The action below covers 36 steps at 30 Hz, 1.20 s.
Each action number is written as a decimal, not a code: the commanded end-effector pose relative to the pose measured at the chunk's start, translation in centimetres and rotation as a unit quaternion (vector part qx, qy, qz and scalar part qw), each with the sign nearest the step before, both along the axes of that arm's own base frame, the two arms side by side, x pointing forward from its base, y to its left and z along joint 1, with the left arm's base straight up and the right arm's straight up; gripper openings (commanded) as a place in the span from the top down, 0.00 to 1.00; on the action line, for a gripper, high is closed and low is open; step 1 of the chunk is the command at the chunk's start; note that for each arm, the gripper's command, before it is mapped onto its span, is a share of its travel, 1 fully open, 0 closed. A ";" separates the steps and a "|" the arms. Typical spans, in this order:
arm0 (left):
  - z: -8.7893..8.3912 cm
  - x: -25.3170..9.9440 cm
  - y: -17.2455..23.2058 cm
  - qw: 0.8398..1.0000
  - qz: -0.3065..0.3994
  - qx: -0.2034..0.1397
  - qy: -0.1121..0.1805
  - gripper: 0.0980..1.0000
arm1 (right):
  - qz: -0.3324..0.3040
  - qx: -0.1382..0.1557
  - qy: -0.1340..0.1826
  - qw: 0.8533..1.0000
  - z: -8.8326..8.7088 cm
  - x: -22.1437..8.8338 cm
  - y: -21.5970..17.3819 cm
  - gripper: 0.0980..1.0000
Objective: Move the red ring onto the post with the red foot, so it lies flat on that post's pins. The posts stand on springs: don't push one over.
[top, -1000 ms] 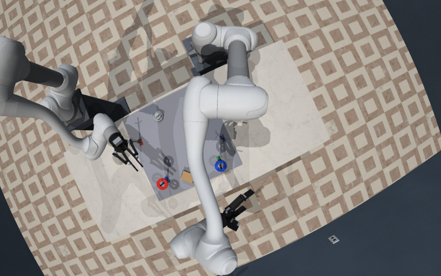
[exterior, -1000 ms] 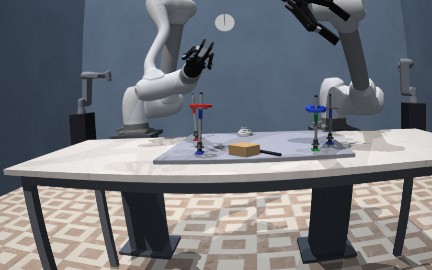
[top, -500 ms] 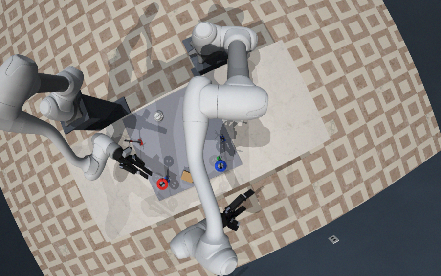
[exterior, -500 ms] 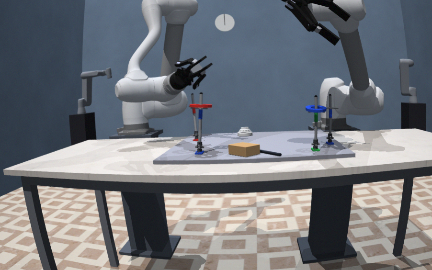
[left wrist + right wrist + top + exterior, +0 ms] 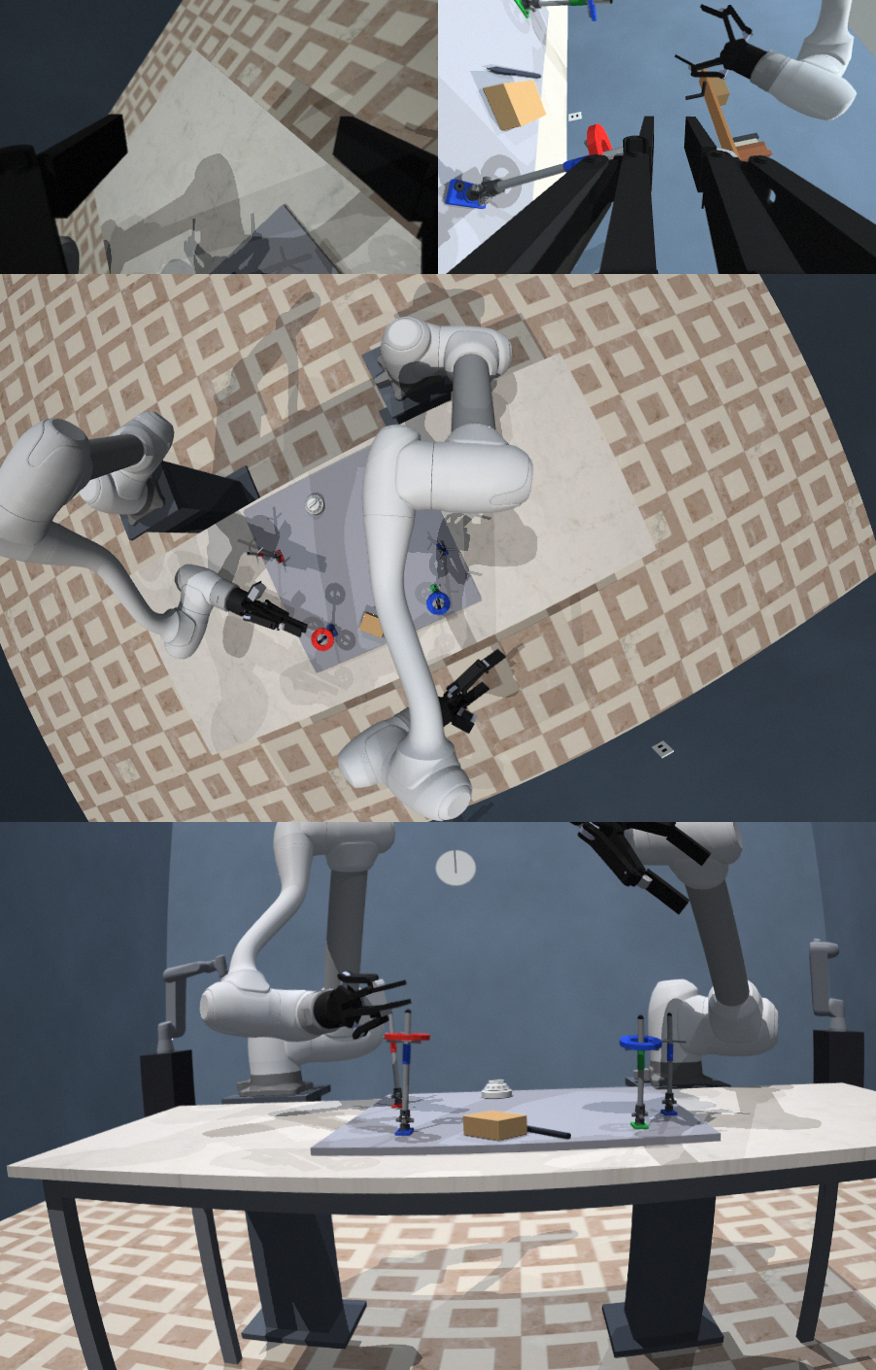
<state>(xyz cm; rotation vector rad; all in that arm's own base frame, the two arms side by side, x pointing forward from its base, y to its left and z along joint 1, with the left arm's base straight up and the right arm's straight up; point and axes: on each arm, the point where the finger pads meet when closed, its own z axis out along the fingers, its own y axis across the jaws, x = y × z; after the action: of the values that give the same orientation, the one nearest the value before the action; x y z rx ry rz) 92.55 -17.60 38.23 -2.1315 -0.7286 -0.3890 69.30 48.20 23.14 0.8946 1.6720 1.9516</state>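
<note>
The red ring (image 5: 321,648) (image 5: 421,1037) (image 5: 593,141) lies around a blue-footed post (image 5: 405,1080) (image 5: 530,175), high up on it, above the blue band. The red-footed post (image 5: 280,556) (image 5: 393,1047) stands further back on the same side and bears no ring. My right gripper (image 5: 304,628) (image 5: 408,991) (image 5: 669,132) is partly open and empty. It points roughly level, close beside the ring and near the height of the post's top. My left gripper (image 5: 491,672) (image 5: 694,881) (image 5: 231,134) is wide open and empty, high up beyond the table's front edge.
A blue ring (image 5: 428,604) (image 5: 626,1044) sits on the green-footed post (image 5: 640,1061); another blue-footed post (image 5: 669,1074) stands behind it. A wooden block (image 5: 371,625) (image 5: 493,1124) (image 5: 523,102), a dark rod (image 5: 549,1132) (image 5: 513,72) and a white dome (image 5: 314,503) (image 5: 495,1090) rest on the board.
</note>
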 end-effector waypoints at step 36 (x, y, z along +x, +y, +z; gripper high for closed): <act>0.2 0.0 0.0 1.000 0.000 0.000 -0.001 0.00 | 0.042 -0.133 -0.058 0.989 -5.9 1.4 -3.4 0.83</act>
<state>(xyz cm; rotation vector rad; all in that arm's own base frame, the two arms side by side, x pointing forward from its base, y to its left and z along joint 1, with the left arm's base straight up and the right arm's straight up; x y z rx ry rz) 92.55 -17.60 38.23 -2.1315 -0.7286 -0.3890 70.70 44.57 17.07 0.6229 1.8706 1.7362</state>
